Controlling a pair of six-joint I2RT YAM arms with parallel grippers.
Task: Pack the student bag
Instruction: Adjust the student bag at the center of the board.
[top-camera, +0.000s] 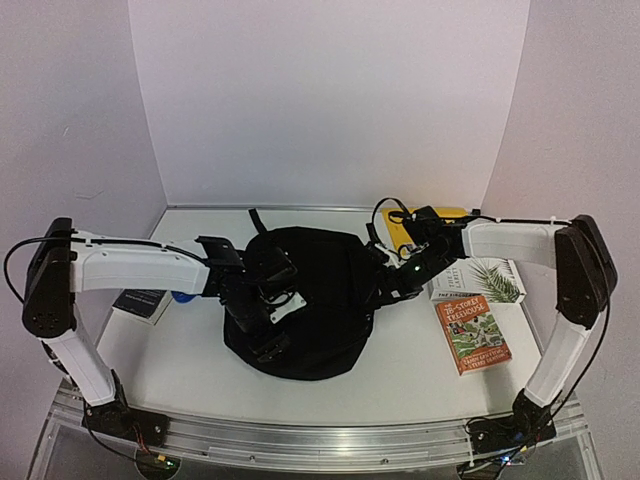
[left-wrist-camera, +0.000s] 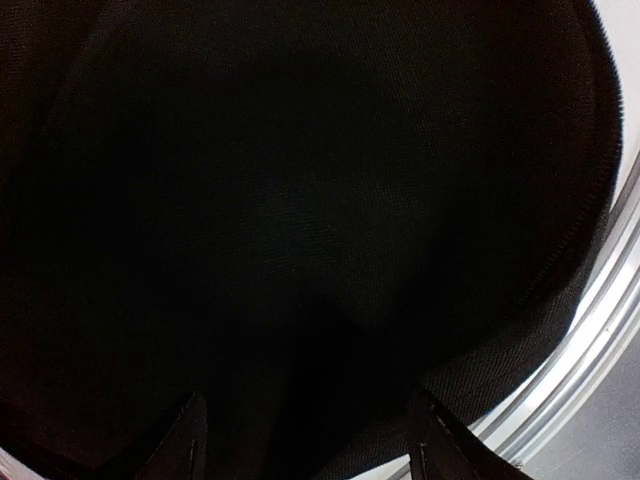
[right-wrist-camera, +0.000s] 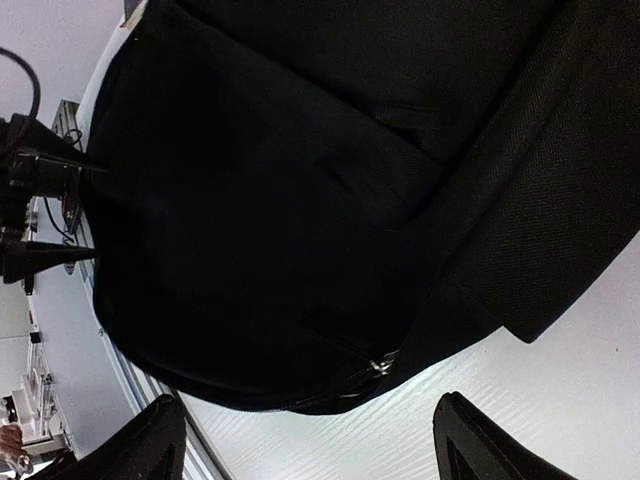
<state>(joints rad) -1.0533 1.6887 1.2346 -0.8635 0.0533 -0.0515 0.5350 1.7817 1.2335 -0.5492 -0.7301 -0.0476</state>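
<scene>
The student bag (top-camera: 320, 300), a rounded black fabric backpack, lies in the middle of the white table. My left gripper (top-camera: 262, 308) hovers over the bag's left part. In the left wrist view the bag's black fabric (left-wrist-camera: 300, 200) fills the frame, and the gripper (left-wrist-camera: 312, 450) stands open with its fingertips (left-wrist-camera: 185, 445) wide apart and nothing clamped. My right gripper (top-camera: 393, 287) is at the bag's right edge. In the right wrist view it (right-wrist-camera: 310, 440) is open above bare table, just short of the bag (right-wrist-camera: 280, 200) and its zipper pull (right-wrist-camera: 381, 365).
A red-orange book (top-camera: 472, 333) and a white book with a palm leaf (top-camera: 482, 280) lie right of the bag. A yellow item (top-camera: 425, 222) sits behind the right arm. A dark book (top-camera: 140, 303) and a blue object (top-camera: 183, 297) lie under the left arm. The metal table rail (top-camera: 320, 440) runs along the front.
</scene>
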